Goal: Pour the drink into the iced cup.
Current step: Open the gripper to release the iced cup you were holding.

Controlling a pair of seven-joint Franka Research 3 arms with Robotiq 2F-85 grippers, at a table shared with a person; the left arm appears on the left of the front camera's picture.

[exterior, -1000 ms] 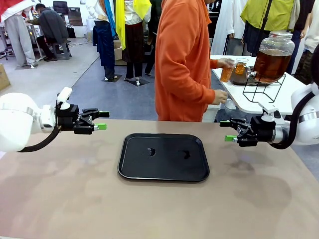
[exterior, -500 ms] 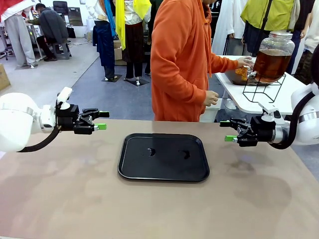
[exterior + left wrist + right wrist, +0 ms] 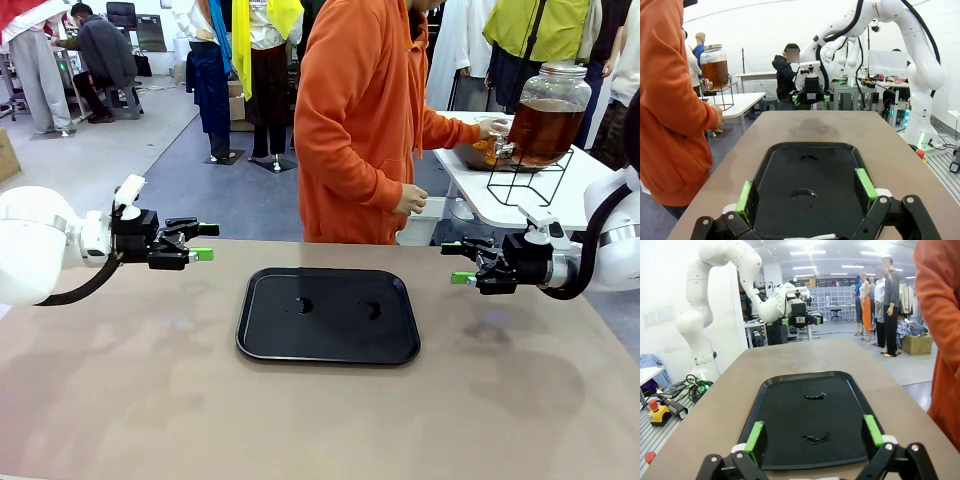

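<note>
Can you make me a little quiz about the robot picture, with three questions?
1. True or false: the black tray holds a cup.
2. Where does the big glass jar of brown drink stand? A) on the tray B) on a wire stand on the white side table C) in the left gripper
3. Fill in: the person's hand reaches toward the jar's ____.

Key: 1 false, the tray has only small wet marks. 2 B. 3 tap. Both the left gripper and the right gripper hang open over the table.
</note>
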